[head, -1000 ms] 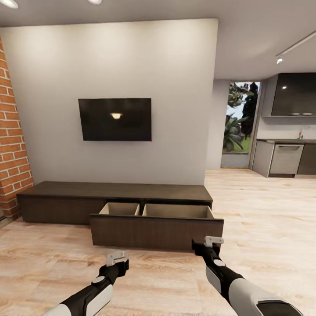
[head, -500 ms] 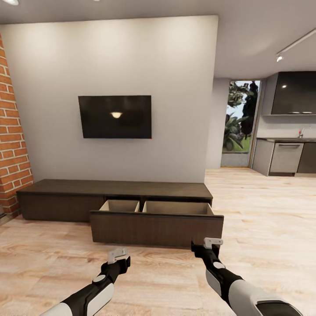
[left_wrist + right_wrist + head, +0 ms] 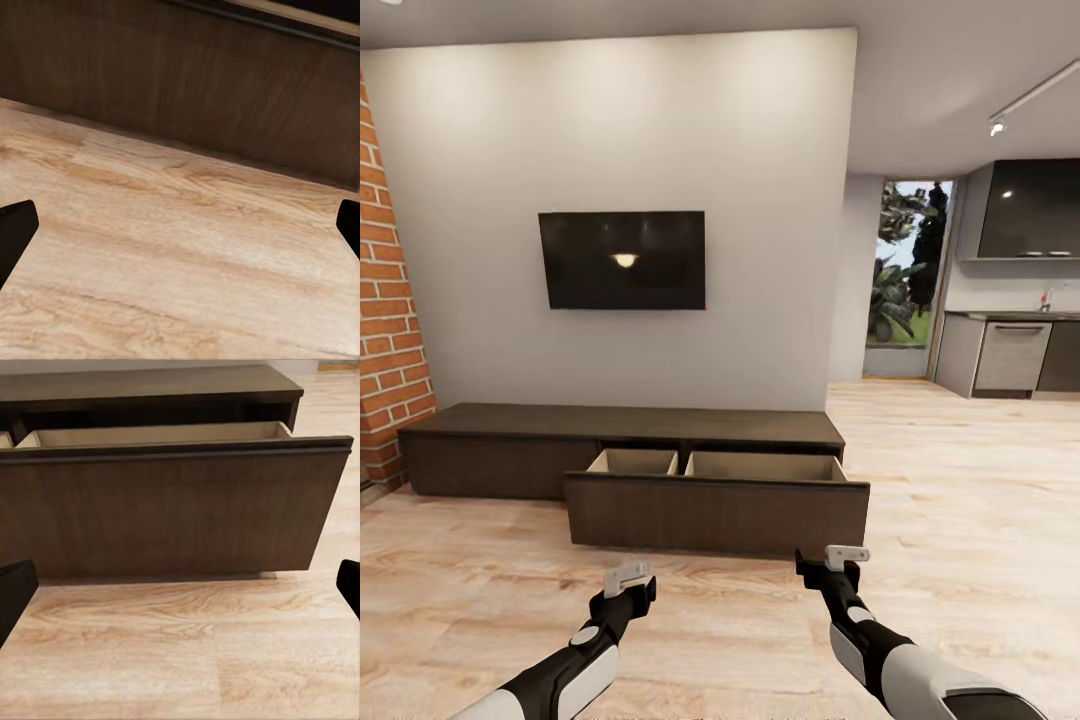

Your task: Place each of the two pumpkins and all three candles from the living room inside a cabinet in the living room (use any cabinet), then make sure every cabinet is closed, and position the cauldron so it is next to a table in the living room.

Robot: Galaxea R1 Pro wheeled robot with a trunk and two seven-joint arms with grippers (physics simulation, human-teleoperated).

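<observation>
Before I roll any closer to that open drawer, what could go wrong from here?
1. The cabinet has its drawer pulled far out over the floor; the right gripper sits low just before its front, so driving forward may ram it.
2. Both grippers, the left gripper too, look empty, and the drawer's visible inside looks bare: shutting it now probably stores nothing.

Brightness: even and fairly bright indoors, soft and without harsh contrast.
Sources: a small ceiling spot (image 3: 997,128) glows at upper right; daylight comes through the far doorway (image 3: 908,268).
Glare: a warm lamp reflection sits on the dark TV screen (image 3: 623,260); a faint highlight marks the glossy kitchen cupboard (image 3: 1032,208).
Shadows: a soft dark band lies on the floor (image 3: 187,660) under the open drawer front (image 3: 172,514).
Sharpness: the left wrist view is blurry, the wood grain smeared.
Distortion: the ceiling and wall lines splay towards the head view's edges.
</observation>
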